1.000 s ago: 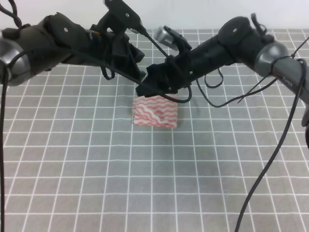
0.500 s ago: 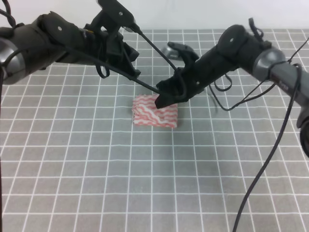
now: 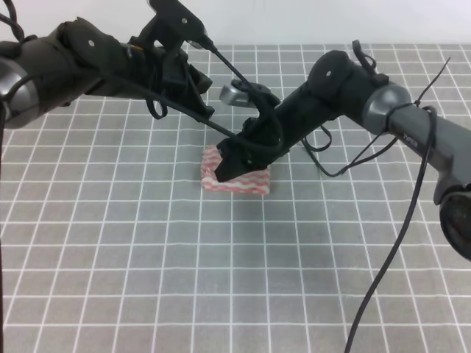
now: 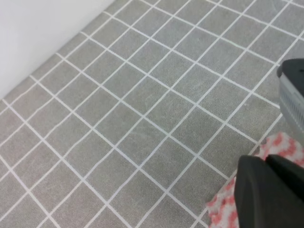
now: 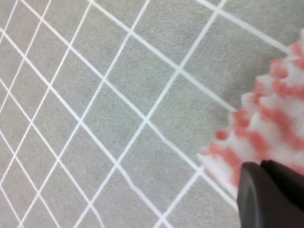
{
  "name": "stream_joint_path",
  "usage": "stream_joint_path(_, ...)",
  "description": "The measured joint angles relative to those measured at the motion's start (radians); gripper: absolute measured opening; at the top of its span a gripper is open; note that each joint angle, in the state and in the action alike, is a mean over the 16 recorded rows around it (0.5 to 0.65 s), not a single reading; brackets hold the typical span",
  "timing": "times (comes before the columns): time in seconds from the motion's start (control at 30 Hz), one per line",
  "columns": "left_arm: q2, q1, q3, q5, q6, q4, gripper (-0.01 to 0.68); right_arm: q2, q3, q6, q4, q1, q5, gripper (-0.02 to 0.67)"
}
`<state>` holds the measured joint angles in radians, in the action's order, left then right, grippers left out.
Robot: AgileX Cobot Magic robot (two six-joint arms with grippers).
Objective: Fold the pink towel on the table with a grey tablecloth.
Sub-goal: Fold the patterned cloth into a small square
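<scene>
Grey cloth with white grid lines covers the table (image 3: 110, 243) from edge to edge in the high view. On it, a little behind the middle, lies the pink towel (image 3: 246, 182) as a small folded packet. My right gripper (image 3: 229, 165) is low over its left part and seems to press on it; I cannot tell how its jaws stand. My left gripper (image 3: 197, 92) hangs behind, apart from the towel, its jaws also hidden.

From the left wrist I see mostly bare grid and one towel corner (image 4: 280, 147) beside a dark fingertip.

From the right wrist the zigzag edge (image 5: 273, 121) lies just beside my fingertip.

I judge the risk is dragging: if I lift or slide carelessly, the fold may open.
</scene>
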<state>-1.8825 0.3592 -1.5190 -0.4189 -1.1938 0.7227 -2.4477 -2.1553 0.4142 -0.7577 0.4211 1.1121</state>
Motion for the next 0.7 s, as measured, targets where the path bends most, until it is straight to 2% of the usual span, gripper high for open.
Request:
stream_joint_path(0.4, 0.001, 0.0, 0.0, -0.005, 0.0, 0.001, 0.006, -0.007, 0.0, 0.003, 0.031, 0.01, -0.003, -0.017)
stream_joint_path(0.7, -0.021, 0.0, 0.0, -0.097, 0.001, 0.0, 0.006, 0.048, 0.0, -0.004, 0.099, -0.035, 0.004, -0.017)
